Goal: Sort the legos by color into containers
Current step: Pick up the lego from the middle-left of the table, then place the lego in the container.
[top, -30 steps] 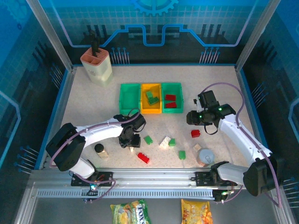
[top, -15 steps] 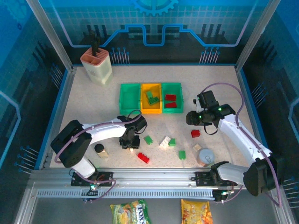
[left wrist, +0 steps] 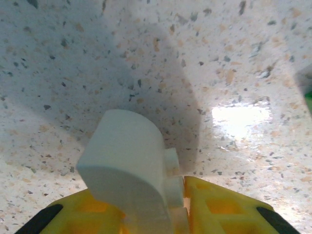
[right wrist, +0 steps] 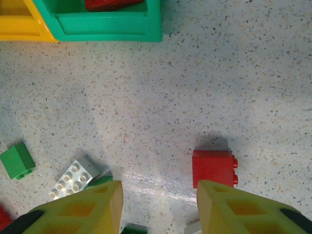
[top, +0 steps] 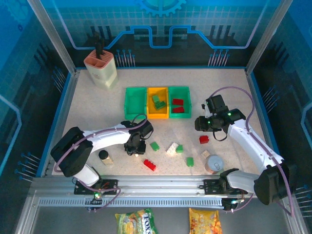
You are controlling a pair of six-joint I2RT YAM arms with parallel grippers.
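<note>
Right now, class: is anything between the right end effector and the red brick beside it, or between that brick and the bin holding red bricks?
Nothing visible. The red brick lies on bare table just ahead of the open right end effector, and the table between it and the green bin is bare.

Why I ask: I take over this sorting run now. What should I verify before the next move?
1. The left gripper is shut on the white brick: not yet, it is still closing.
2. The white brick is clear of the table: cannot tell.
3. The left green bin is free for white: ok, looks empty.
4. The right gripper is open: ok.
5. The red brick is centred in its opening: not ok, it lies ahead of one finger.
6. The right green bin holds only red: ok.
</note>
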